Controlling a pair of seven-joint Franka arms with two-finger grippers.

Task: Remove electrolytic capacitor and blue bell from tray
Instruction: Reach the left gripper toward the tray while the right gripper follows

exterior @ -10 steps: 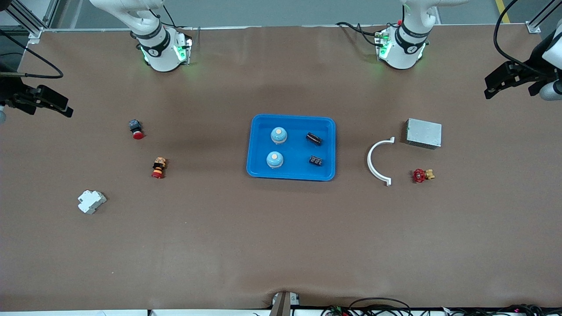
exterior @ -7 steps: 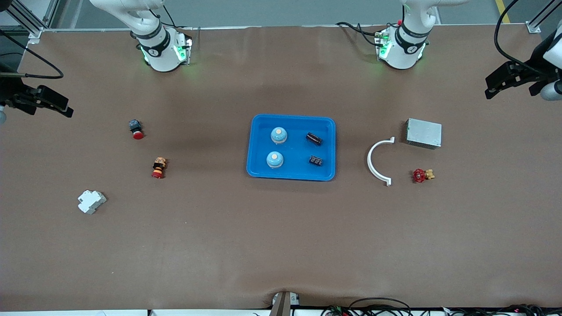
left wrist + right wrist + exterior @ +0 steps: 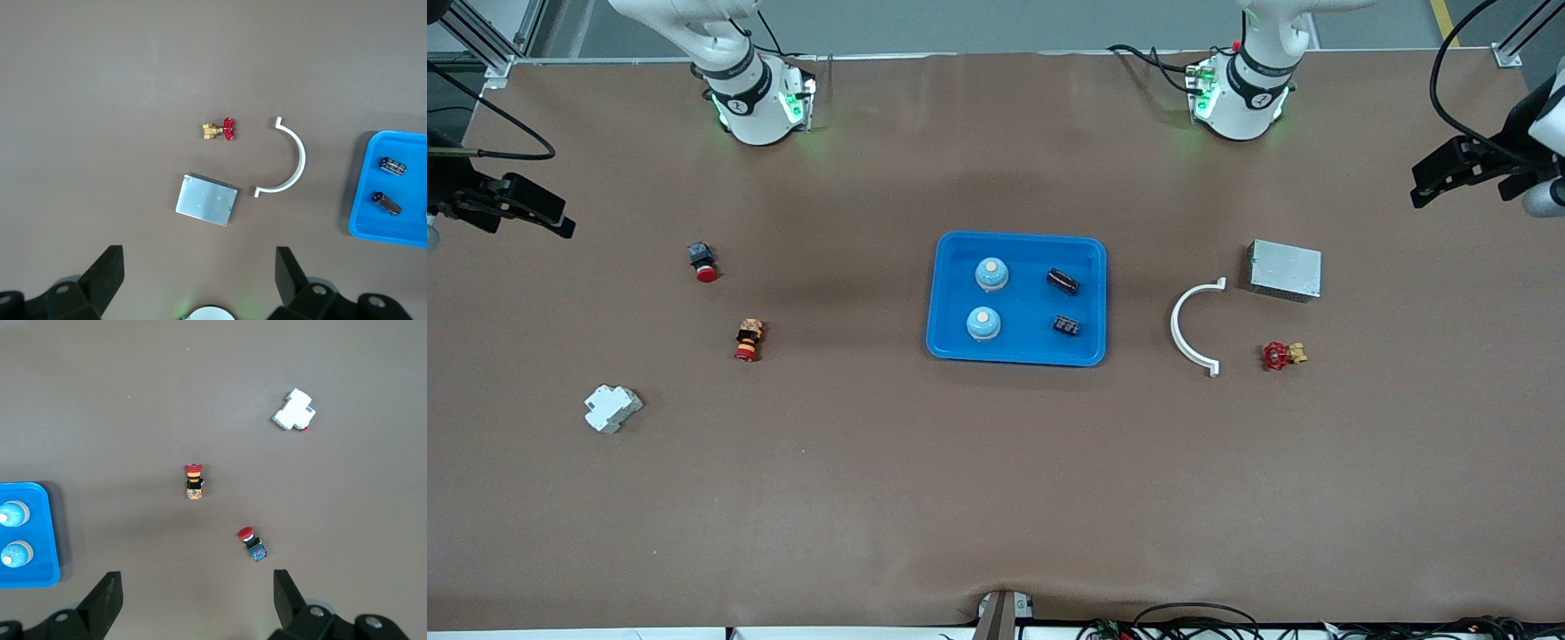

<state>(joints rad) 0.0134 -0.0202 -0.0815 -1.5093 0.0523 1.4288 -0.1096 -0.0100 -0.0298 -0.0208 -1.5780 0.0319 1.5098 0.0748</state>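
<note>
A blue tray (image 3: pixel 1027 307) sits mid-table. In it stand two pale blue bells (image 3: pixel 991 274) (image 3: pixel 983 324) and lie two black capacitors (image 3: pixel 1062 281) (image 3: pixel 1066 326). My left gripper (image 3: pixel 1418 185) is open and empty, high over bare table at the left arm's end. My right gripper (image 3: pixel 565 222) is open and empty, high over bare table at the right arm's end. The left wrist view shows its gripper (image 3: pixel 200 273) open, with the tray's edge (image 3: pixel 360 200) and both capacitors (image 3: pixel 393 166) (image 3: pixel 387 203). The right wrist view shows its gripper (image 3: pixel 197 590) open, with the tray's corner (image 3: pixel 47 540) and both bells (image 3: pixel 13 514) (image 3: pixel 17 553).
Toward the left arm's end lie a white curved bracket (image 3: pixel 1190 327), a metal box (image 3: pixel 1285 269) and a red valve (image 3: pixel 1280 356). Toward the right arm's end lie two red push buttons (image 3: pixel 703 262) (image 3: pixel 748 340) and a white breaker (image 3: pixel 612 408).
My left gripper has drifted slightly toward the left arm's end of the table. The right arm and all objects have not moved.
</note>
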